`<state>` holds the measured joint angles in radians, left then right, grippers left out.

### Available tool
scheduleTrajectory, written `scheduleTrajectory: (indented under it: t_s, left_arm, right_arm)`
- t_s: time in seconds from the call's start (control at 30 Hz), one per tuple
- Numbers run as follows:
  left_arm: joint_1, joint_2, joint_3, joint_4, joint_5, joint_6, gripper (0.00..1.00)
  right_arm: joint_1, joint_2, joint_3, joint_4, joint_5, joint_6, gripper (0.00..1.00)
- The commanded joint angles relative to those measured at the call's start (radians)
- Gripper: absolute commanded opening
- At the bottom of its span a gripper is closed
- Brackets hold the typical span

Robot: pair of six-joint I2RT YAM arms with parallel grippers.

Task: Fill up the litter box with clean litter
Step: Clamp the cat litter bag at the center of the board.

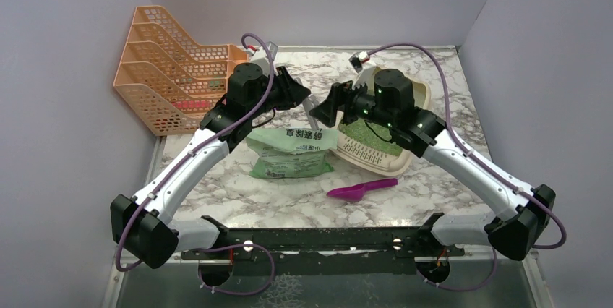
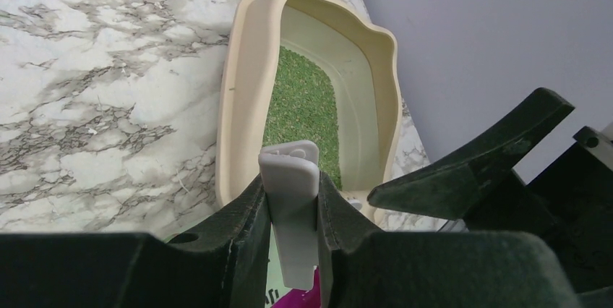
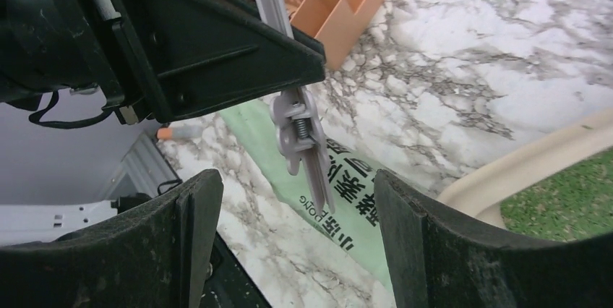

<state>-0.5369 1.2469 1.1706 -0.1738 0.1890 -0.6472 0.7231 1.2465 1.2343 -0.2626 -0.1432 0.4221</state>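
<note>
l fingers (image 2: 242, 243) pinch grey clip (image 2: 290, 199), r fingers (image 3: 181, 243) wide apart near it.

A beige plastic rounded-rectangular litter box (image 1: 365, 152) with a raised rim sits right of centre on the marbled table (image 1: 238, 185), its slotted lip at the near end. Small bright green litter granules (image 2: 303, 105) cover part of its floor. A soft translucent green plastic bag (image 1: 289, 155) with dark print stands upright just left of it.
</note>
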Motion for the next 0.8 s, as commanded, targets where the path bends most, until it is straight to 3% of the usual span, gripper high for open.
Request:
scheduleTrajectory:
  t_s: [0.0, 0.17, 0.33, 0.77]
  left_arm:
    - [0.0, -0.019, -0.004, 0.022, -0.015, -0.002, 0.15]
    - [0.0, -0.014, 0.001, 0.019, -0.007, -0.002, 0.15]
    - [0.0, -0.015, 0.004, 0.016, -0.005, 0.001, 0.15]
    - [0.0, -0.007, 0.012, 0.002, -0.004, 0.004, 0.15]
  right_arm:
    - [0.003, 0.04, 0.004, 0.085, -0.144, -0.007, 0.81]
    - [0.002, 0.092, 0.05, 0.054, -0.122, -0.046, 0.8]
    - [0.003, 0.113, 0.068, 0.06, -0.105, -0.067, 0.69]
    - [0.003, 0.123, 0.069, 0.111, -0.117, -0.07, 0.54]
